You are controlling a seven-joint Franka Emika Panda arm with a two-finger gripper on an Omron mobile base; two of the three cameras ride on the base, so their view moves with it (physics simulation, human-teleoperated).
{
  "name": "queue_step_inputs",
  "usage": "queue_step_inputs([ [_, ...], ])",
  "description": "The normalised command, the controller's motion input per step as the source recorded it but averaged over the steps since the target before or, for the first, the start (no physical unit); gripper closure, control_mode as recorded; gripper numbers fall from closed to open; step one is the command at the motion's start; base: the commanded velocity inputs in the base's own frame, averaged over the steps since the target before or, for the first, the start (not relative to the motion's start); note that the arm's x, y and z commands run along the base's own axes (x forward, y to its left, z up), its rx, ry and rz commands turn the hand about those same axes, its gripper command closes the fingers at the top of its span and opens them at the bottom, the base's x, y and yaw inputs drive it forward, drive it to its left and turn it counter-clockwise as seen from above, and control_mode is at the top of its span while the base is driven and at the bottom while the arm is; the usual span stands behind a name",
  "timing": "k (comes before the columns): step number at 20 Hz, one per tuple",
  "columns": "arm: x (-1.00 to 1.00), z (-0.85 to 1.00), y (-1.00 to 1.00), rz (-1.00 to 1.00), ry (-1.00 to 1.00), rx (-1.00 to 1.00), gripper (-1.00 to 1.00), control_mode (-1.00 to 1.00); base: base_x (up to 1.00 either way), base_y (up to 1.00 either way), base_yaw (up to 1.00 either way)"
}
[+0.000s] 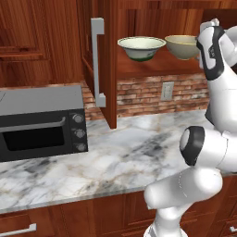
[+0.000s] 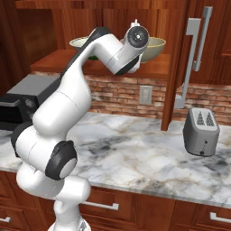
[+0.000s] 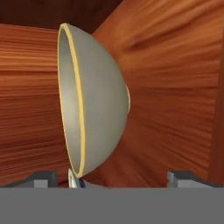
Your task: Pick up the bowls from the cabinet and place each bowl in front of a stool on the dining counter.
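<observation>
Two upright bowls (image 1: 141,47) face mouth-up in the cabinet (image 1: 109,69); the tool (image 3: 116,177) gapes apart.

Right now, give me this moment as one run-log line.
phase: reaching for first bowl | gripper: open, holding nothing, at tan bowl | pale-green bowl: on cabinet shelf | cabinet door: open

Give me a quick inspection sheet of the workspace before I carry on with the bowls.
Surface: marble counter under the cabinet, backed by brick wall.
Job's things: pale-green bowl and tan bowl both on the shelf of the open cabinet, side by side.
Clutter: microwave, toaster.
Grippers: tool open, right up at the tan bowl, nothing held.
Cables: nothing seen.
Surroundings: wall outlet, drawers below the counter.
</observation>
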Motion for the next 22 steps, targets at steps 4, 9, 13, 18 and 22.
queue_step_inputs([
  [4,0.13,-0.03,-0.13,0.0,0.02,0.0,-1.0,-1.0,0.0,0.0,0.0],
  [9,0.17,-0.05,-0.07,0.0,0.04,0.0,-1.0,-1.0,0.0,0.0,0.0],
  [13,0.16,-0.09,-0.03,0.0,0.05,0.0,-1.0,-1.0,0.0,0.0,0.0],
  [18,0.19,-0.09,-0.01,0.0,0.02,0.0,-1.0,-1.0,0.0,0.0,0.0],
  [22,0.28,-0.08,0.0,0.0,0.01,0.0,-1.0,-1.0,0.0,0.0,0.0],
])
